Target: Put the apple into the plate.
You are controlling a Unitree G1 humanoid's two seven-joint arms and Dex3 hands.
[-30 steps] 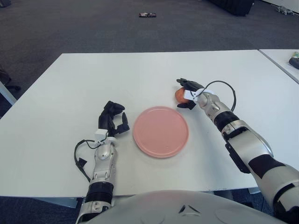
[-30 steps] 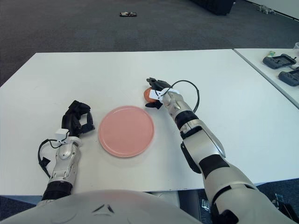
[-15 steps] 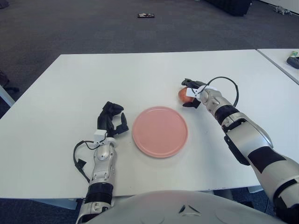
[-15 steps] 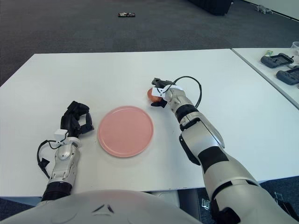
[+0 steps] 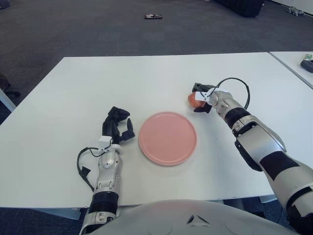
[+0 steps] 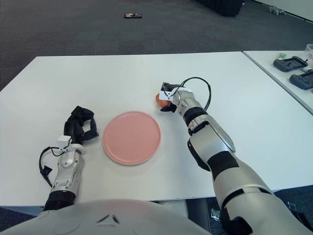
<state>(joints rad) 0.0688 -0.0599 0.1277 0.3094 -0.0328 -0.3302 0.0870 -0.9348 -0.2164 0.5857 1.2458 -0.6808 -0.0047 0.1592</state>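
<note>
Dark carpet stretches behind a white worktop, and a second white table edge shows at the far right with some small devices on it. On the carpet far back lies a small dark object, too small to identify.

A pink plate sits near the middle of the worktop, bare and within reach of both arms. The apple, reddish-orange, sits just beyond the plate's right rear edge, near it but not on it, so the task is not done.

The right robot hand is at the apple, dark fingers still spread and closing around it, not yet pinching it. Whether the fruit is lifted clear of the worktop or resting on it cannot be told. The forearm reaches in from the right, with a black cable looping above the wrist. That approach puts the palm on the side away from the plate, which suits a short carry toward the robot's left and slightly nearer.

The left robot hand rests on the worktop left of the plate, fingers loosely curled and holding nothing; it looks parked out of the way.

The next move likely calls for a firm hold, since a round apple can roll out of three fingers.
</note>
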